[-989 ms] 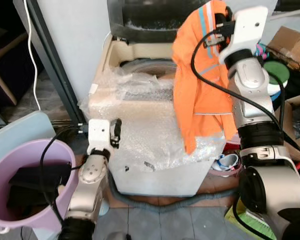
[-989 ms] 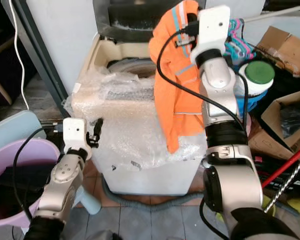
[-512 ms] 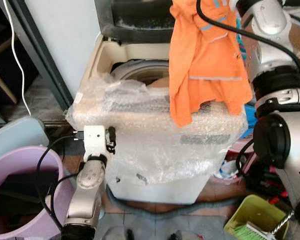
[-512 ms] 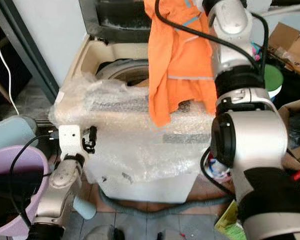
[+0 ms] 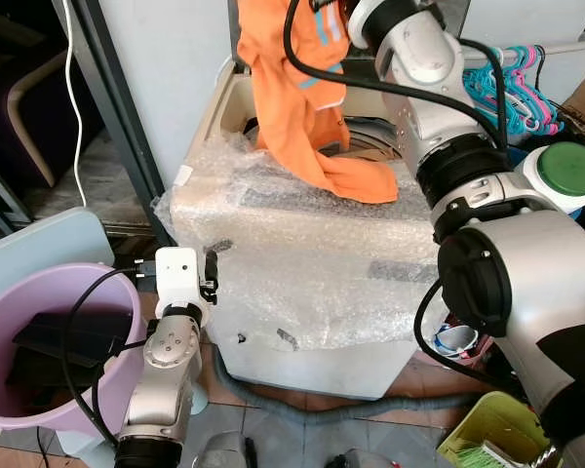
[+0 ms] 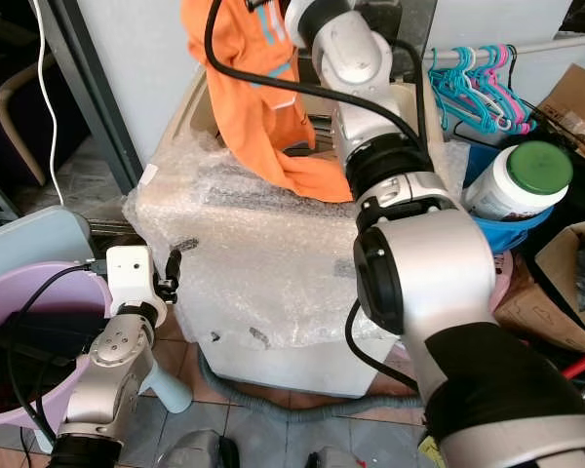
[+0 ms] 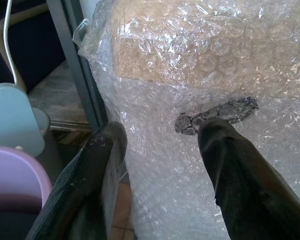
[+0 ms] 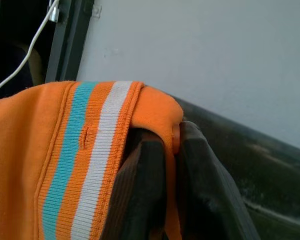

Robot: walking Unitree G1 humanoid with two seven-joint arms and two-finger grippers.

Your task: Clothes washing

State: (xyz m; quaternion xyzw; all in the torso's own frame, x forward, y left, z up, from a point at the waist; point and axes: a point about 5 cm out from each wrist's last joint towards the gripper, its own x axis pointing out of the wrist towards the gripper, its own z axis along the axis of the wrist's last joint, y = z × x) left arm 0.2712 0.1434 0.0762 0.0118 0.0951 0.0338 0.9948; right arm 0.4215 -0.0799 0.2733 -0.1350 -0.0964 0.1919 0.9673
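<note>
Overhead, right gripper [image 8: 172,165] fingers clamp the orange garment [image 5: 292,88] by its striped hem; cloth trails across the washing machine [image 5: 302,263] tub's front rim. Left gripper [image 7: 162,165] fingers spread wide beside the machine's bubble-wrapped left front corner.

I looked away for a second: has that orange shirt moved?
Yes. The orange shirt went from hanging over the washing machine's right front to its back left, over the drum opening.

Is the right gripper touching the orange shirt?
Touching. In the right wrist view the right gripper has its fingers pinched shut on a fold of the orange shirt.
</note>
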